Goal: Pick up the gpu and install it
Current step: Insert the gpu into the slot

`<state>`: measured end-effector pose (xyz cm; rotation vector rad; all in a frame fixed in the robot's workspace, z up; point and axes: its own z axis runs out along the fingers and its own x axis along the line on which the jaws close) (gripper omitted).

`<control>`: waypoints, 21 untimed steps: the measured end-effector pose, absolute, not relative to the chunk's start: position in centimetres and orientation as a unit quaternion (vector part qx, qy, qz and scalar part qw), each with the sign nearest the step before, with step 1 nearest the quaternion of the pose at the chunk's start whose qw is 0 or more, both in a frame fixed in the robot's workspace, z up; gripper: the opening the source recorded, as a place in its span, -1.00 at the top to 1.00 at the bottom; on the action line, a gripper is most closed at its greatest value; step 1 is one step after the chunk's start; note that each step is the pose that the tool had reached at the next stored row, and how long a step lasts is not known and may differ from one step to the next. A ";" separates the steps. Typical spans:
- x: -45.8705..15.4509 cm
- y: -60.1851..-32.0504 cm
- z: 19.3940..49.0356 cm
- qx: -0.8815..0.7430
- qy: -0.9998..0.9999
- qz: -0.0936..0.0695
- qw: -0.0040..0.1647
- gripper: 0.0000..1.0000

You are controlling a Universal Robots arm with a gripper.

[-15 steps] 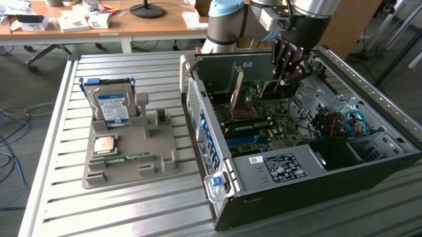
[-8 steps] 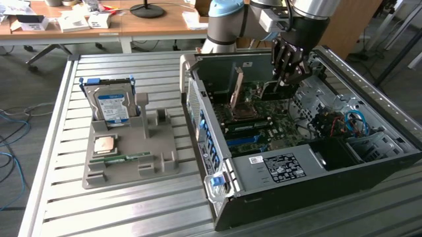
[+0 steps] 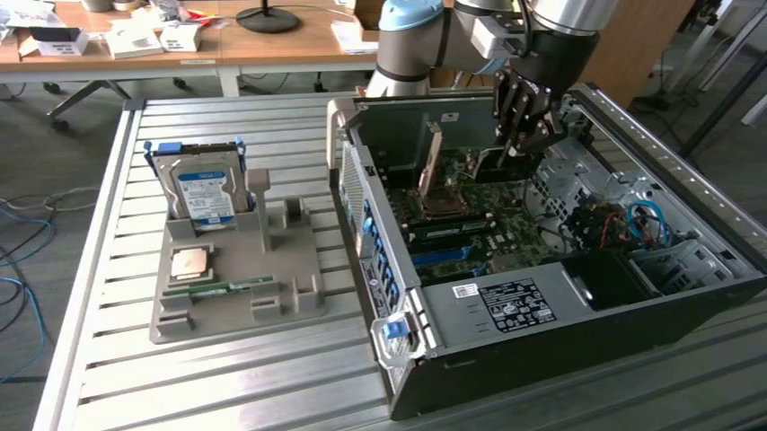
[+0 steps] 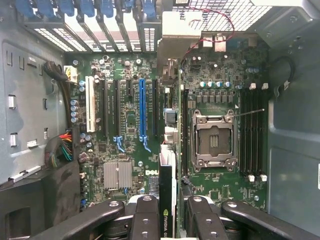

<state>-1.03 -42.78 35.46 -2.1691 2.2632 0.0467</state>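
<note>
While the hand (image 3: 523,144) hangs inside the case (image 3: 414,382), wrist view shows gpu (image 4: 168,177) pinched.

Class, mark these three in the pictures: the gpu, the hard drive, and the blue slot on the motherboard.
gpu (image 4: 167,207), wrist view, on its labelled edge facing the camera.
hard drive (image 3: 204,193), exterior view, on its label.
blue slot (image 4: 142,106), wrist view, mid-length.

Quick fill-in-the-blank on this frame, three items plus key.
1. The gripper, lowered inside the open computer case, is shut on the ____.
2. The hard drive stands upright in the gray ____ on the table.
3. Between black slots on the motherboard, one long slot is coloured ____.

Missing words: gpu; tray; blue.
</note>
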 end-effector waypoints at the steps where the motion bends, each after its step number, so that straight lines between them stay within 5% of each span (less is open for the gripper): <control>1: -1.0 -42.8 35.5 -0.692 0.722 0.015 0.003 0.47; 21: -1.5 -44.3 35.1 -0.687 0.726 0.015 0.003 0.47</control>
